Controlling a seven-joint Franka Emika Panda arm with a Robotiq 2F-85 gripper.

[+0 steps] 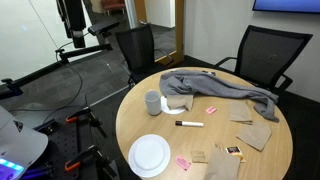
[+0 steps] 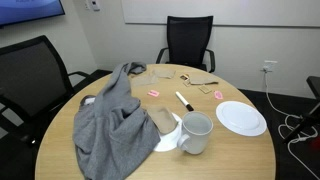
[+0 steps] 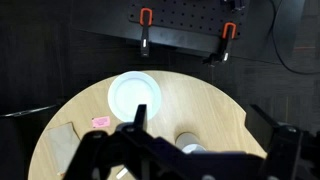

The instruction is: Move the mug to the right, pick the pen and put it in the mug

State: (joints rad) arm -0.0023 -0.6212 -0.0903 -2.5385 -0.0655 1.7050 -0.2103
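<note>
The pale mug (image 1: 153,101) stands upright on the round wooden table (image 1: 205,140), next to the edge of a grey cloth; it also shows in an exterior view (image 2: 196,132). The pen (image 1: 189,124) lies flat near the table's middle, a short way from the mug, white with a dark end (image 2: 184,99). My gripper (image 3: 200,113) is high above the table, open wide, with nothing between its fingers. In the wrist view the mug (image 3: 190,143) is partly hidden by the gripper body and the pen is mostly hidden. The arm (image 1: 72,20) stays back off the table.
A flat white plate (image 1: 150,155) lies near the table edge beside the mug (image 2: 241,118). The crumpled grey cloth (image 2: 112,125) covers much of one side. Brown paper pieces (image 1: 252,133) and pink bits (image 2: 155,93) are scattered about. Black chairs (image 1: 262,55) ring the table.
</note>
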